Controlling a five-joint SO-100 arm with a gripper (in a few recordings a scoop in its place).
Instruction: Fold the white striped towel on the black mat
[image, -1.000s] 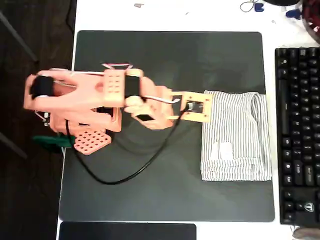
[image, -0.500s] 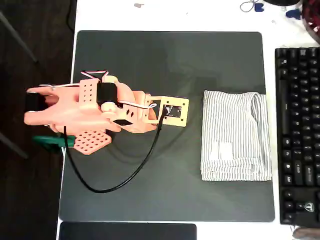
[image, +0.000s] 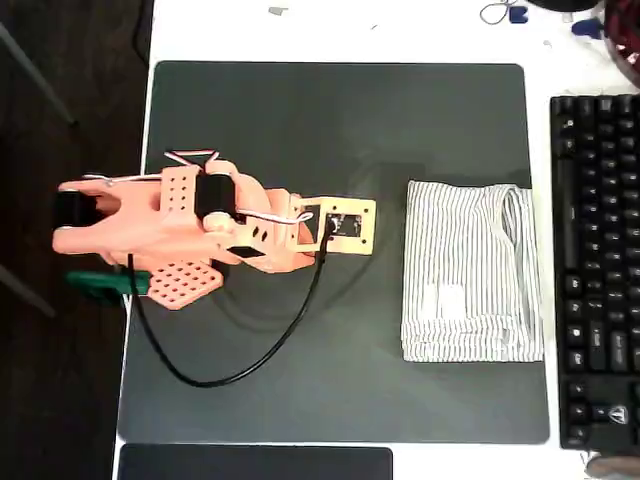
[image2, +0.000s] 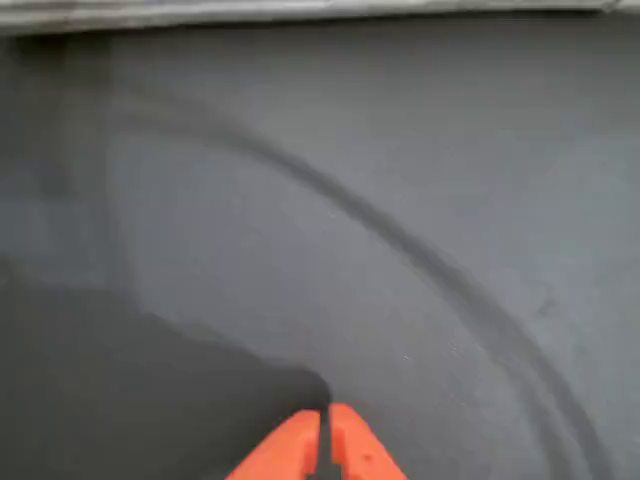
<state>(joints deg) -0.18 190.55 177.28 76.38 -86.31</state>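
Observation:
The white striped towel (image: 470, 270) lies folded into a compact rectangle on the right part of the black mat (image: 340, 110), its small label patch facing up. My orange gripper (image: 350, 226) sits left of the towel with a strip of bare mat between them; its camera plate covers the fingers from above. In the wrist view the two orange fingertips (image2: 322, 445) meet, shut on nothing, just above the dark mat (image2: 400, 200).
A black keyboard (image: 597, 270) runs along the mat's right edge, close to the towel. A glossy black slab (image: 255, 462) lies below the mat. My black cable (image: 240, 360) loops over the mat's lower left. A green clamp (image: 100, 285) holds the base.
My arm has pulled back to the left, off the towel's left edge, and folded in toward its base. The towel has stayed put.

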